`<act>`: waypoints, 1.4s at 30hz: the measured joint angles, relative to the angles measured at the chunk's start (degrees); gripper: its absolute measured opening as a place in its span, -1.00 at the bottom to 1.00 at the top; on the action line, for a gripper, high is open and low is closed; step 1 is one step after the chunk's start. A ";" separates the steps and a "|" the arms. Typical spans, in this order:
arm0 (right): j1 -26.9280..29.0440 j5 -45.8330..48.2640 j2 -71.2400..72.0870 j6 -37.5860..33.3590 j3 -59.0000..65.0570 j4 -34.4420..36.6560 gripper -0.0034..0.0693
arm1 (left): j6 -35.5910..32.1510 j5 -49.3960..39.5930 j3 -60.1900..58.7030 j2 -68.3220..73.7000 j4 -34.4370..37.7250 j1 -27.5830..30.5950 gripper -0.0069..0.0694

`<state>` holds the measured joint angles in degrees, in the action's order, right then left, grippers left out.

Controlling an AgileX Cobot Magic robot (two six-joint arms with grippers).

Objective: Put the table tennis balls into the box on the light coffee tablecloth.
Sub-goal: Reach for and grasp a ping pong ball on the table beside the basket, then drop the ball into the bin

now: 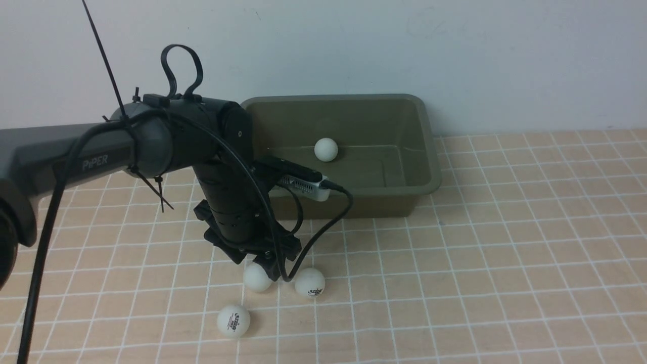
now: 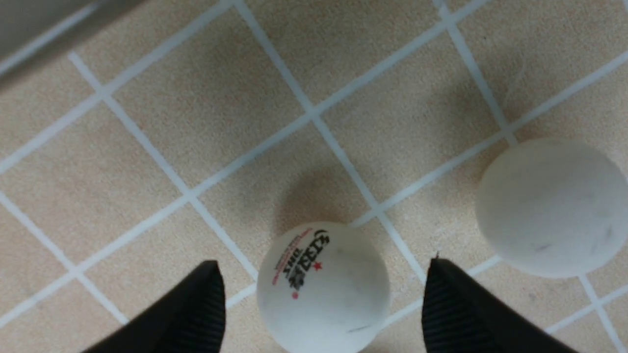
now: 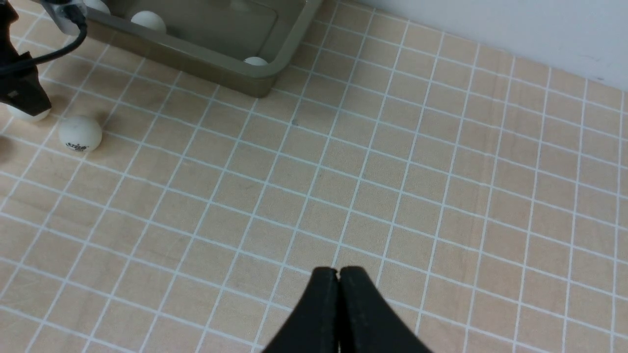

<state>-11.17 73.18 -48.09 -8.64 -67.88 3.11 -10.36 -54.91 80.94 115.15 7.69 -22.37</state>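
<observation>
The left claw (image 2: pixel 324 264) stands wide open, pointing down at the light coffee tablecloth (image 1: pixel 505 283), a tan-peach cloth ruled by thin white lines into small squares. Its two black ribbed fingers (image 2: pixel 196 309) flank one table tennis ball (image 2: pixel 324 289), a matte white sphere printed with a dark and red logo. A gap shows on each side, so no contact is made. A second ball (image 2: pixel 552 206), logo-printed and faintly scuffed, lies just beside the claw. A third ball (image 1: pixel 233 320), logo-printed, rests near the claw on the side away from the box (image 1: pixel 429 151). The box, a smooth olive-green plastic tub with rounded corners, flared rim and sloping walls, sits just beyond the left claw and holds several white balls. The right claw (image 3: pixel 338 270) is closed, its tapered black fingers pressed together on nothing, above the cloth and well apart from the box.
</observation>
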 joint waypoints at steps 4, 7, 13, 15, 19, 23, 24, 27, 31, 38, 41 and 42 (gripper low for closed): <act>0.00 0.00 0.00 0.00 0.00 0.00 -0.95 | -0.11 -0.06 0.00 1.01 0.00 0.00 0.36; 0.00 0.00 0.00 0.00 0.00 0.00 -0.95 | -0.11 -0.06 0.00 1.08 0.00 0.00 0.31; 0.00 0.00 0.00 0.00 0.00 0.00 -0.95 | -0.11 -1.11 0.00 1.08 0.00 0.00 -0.03; 0.00 0.00 0.00 0.00 0.00 0.00 -0.95 | -0.11 -2.42 0.19 1.08 0.00 0.00 -0.03; 0.00 0.00 0.00 0.00 0.00 0.00 -0.96 | -0.11 -5.86 2.16 1.09 -0.40 0.00 -0.03; 0.00 0.00 0.00 0.00 0.00 0.00 -0.96 | -0.11 -10.30 6.57 0.68 -0.53 0.00 -0.03; 0.00 0.00 0.00 0.00 0.00 0.00 -0.96 | -0.11 -12.07 8.07 0.46 -0.53 0.00 -0.03; 0.00 0.00 0.00 0.00 0.00 0.00 -0.96 | -0.16 -14.11 13.85 0.13 -0.54 0.00 -0.03; 0.00 0.00 0.00 0.00 0.00 0.00 -0.96 | -0.14 -14.51 21.42 -0.35 -0.54 0.00 -0.03; 0.00 0.00 0.00 0.00 0.00 0.00 -0.96 | -0.26 -15.18 27.95 -0.48 -0.66 0.00 -0.03; 0.00 0.00 0.00 0.00 0.00 0.00 -0.96 | -0.26 -13.63 28.13 -0.30 -1.89 0.00 -0.03; 0.00 0.00 0.00 0.00 0.00 0.00 -0.96 | -0.26 -12.23 28.19 -0.12 -2.48 0.00 -0.03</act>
<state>-11.17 73.18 -48.09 -8.64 -67.88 3.11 -10.62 -67.14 109.12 115.03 5.20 -22.37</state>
